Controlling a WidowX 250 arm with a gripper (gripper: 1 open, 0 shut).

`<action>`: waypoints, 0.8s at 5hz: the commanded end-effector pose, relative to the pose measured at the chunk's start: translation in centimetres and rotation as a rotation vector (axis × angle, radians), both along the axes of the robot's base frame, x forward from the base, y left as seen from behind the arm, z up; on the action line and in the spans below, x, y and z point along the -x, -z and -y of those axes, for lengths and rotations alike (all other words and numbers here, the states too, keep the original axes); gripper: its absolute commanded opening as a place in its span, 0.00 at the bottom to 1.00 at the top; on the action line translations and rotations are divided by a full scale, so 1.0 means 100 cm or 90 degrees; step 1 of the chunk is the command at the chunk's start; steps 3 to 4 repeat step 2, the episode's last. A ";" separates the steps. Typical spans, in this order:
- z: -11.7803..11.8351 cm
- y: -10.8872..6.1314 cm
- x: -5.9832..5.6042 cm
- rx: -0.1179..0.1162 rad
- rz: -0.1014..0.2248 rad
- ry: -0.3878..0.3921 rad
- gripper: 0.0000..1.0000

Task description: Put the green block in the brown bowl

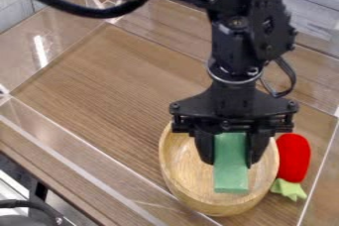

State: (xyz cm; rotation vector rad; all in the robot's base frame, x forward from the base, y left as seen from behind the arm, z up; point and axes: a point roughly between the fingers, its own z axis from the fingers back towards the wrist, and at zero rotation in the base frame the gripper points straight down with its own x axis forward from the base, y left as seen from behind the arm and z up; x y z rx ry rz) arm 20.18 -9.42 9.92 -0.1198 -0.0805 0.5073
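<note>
Only one view is given, looking down at an angle onto a wood-grain table (106,91) fenced by clear plastic walls (54,42). From the upper left the black robot arm (245,32) reaches in and turns its gripper (233,143) straight down over the brown bowl (179,175), a round light-wood bowl with a thick rim near the front edge. Between the two black fingers (207,143) hangs the green block (233,166), a flat pale-green bar standing nearly upright; the jaws are clamped on its upper end, while its lower end reaches down inside the bowl. Whether that end touches the bowl's floor cannot be told. Just right of the bowl lies a red strawberry toy (292,158) with green leaves (287,187).
</note>
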 end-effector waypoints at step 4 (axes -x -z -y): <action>0.000 -0.012 -0.003 0.018 0.021 0.026 0.00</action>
